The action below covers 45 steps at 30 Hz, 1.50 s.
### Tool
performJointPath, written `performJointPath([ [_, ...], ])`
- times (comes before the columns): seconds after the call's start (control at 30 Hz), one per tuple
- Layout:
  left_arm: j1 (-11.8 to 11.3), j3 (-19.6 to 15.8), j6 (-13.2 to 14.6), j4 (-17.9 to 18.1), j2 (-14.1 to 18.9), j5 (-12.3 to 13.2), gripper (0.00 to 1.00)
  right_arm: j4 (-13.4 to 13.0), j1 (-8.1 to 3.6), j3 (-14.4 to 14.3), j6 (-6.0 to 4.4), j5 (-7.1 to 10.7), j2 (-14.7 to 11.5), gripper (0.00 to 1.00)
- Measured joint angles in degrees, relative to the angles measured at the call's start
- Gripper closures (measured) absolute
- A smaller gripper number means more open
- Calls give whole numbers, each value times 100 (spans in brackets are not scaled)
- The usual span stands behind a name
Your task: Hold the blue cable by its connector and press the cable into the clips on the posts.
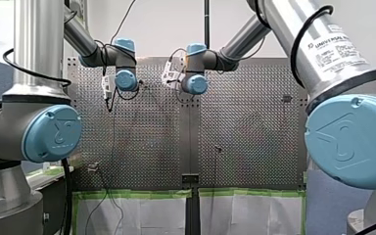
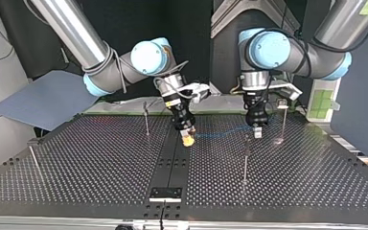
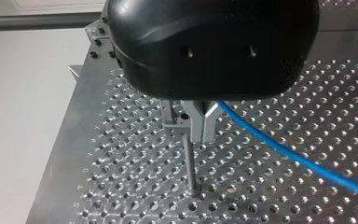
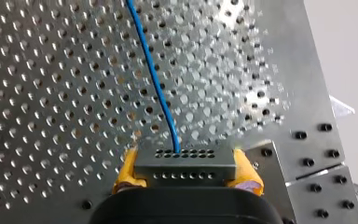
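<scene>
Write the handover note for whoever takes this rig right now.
Right gripper: fingers shut on the connector.
Left gripper: fingers shut on the blue cable, at the top of a post.
The cable spans between them above the table.
Done: cable held at that post; whether it is clipped, I cannot tell.
Left: the other posts carry no cable.

Two arms (image 2: 72,28) (image 2: 311,52), one gripper each: my left gripper (image 2: 257,133), my right gripper (image 2: 188,140). One blue cable (image 4: 154,79), one connector (image 4: 185,164). Four posts (image 2: 146,120) (image 2: 34,160) (image 2: 245,160) (image 2: 283,120) on one perforated table (image 2: 100,163).
</scene>
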<state>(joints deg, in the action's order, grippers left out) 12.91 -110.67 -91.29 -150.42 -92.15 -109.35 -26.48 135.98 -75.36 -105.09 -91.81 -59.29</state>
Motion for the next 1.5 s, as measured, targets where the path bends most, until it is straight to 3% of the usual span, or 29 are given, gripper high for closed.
performJointPath([
  [0.37,-156,159,-157,3,-20,43,100,28,6,188,-5,24,157,100],
  [0.83,-346,335,-329,130,-255,252,100,53,-78,354,-20,49,288,100],
  [1.5,-655,677,-542,108,-598,517,100,54,-92,546,-15,118,440,100],
])
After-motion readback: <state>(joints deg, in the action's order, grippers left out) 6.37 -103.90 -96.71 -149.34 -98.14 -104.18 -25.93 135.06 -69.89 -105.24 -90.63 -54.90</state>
